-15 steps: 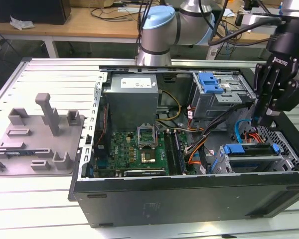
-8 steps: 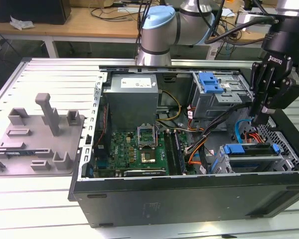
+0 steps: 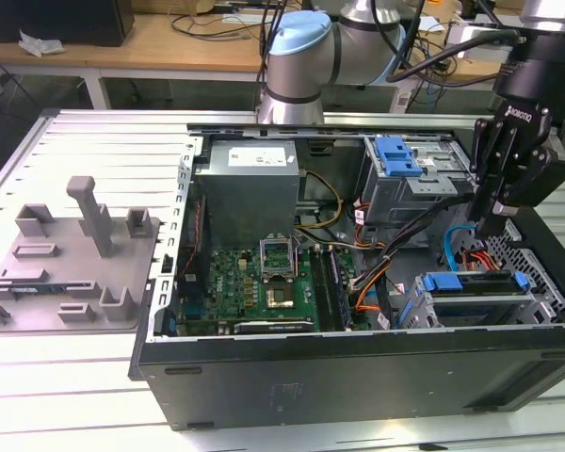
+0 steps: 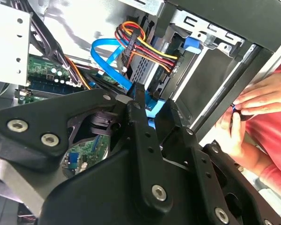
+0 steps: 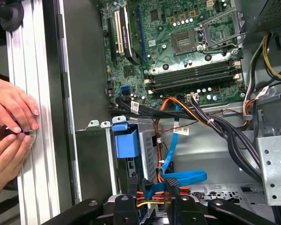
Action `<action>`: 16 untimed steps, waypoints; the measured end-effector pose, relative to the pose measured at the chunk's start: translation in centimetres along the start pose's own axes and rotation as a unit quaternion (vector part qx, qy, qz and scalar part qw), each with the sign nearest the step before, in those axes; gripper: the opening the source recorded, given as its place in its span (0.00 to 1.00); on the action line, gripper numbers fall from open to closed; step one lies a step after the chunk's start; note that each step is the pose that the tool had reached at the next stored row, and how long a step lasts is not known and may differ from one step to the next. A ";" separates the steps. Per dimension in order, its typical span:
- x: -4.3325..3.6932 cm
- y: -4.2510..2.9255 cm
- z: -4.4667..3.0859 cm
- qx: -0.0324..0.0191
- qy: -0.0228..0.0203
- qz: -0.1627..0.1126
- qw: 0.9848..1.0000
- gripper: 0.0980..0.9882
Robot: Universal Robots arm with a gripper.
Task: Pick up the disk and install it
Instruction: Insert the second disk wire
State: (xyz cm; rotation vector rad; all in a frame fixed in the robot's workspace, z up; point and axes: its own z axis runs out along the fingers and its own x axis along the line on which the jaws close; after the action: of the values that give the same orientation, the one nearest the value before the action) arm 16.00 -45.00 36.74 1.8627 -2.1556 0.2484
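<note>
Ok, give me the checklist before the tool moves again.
1. Tool empty: ok, jaws apart, nothing gripped.
2. Disk located: ok, in the drive cage at the exterior view's right, below the tool.
3. Path to the disk free: not ok, the blue cable loops under the tool.
4. Person's hands away: not ok, they rest beside the case wall.
5. Disk fully seated: cannot tell.

A pale ribbed metal desk (image 3: pixel 94 141) fills the foreground. Behind it stands a wooden bench (image 3: pixel 160 42) strewn with dark cables (image 3: pixel 217 24), a black box (image 3: pixel 56 19) at the exterior view's left. Lighting is even.
</note>
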 end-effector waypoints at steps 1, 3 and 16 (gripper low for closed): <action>-0.01 -0.02 0.01 0.000 0.000 0.000 1.000 0.30; -0.02 -0.03 0.04 0.000 0.001 0.000 1.000 0.30; -0.07 -0.05 0.18 0.000 0.001 0.000 1.000 0.21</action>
State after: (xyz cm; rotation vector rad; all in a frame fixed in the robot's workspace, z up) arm 16.04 -45.00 36.55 1.8610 -2.1538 0.2499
